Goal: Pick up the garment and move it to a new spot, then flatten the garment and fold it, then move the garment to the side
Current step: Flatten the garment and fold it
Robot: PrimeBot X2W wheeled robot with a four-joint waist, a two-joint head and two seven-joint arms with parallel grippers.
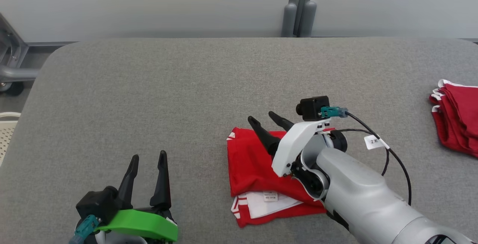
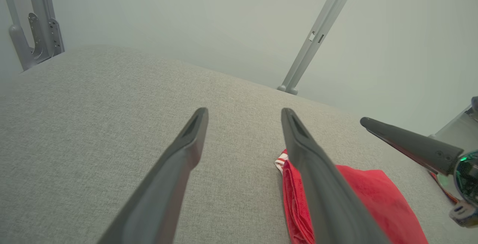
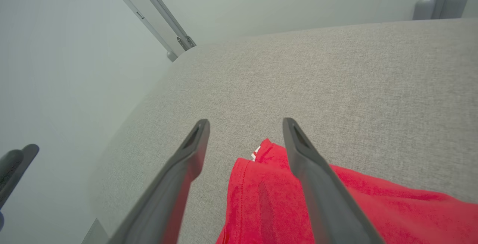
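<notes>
1. On the worktop, toward its near edge, lies the red garment, folded into a compact block with a white label showing on its near side
2. Over the garment's far left corner hangs the right tool, fingers spread wide with nothing between them; whether it touches the cloth I cannot tell
3. Well left of the garment sits the left tool, likewise spread and empty
4. Well right of the garment rests a pile of red clothes
5. Folding looks done, so the shift aside likely remains. The right arm is much nearer, with the garment under its fingers. Its forearm hides the garment's right side, so the long axis is unclear
</notes>
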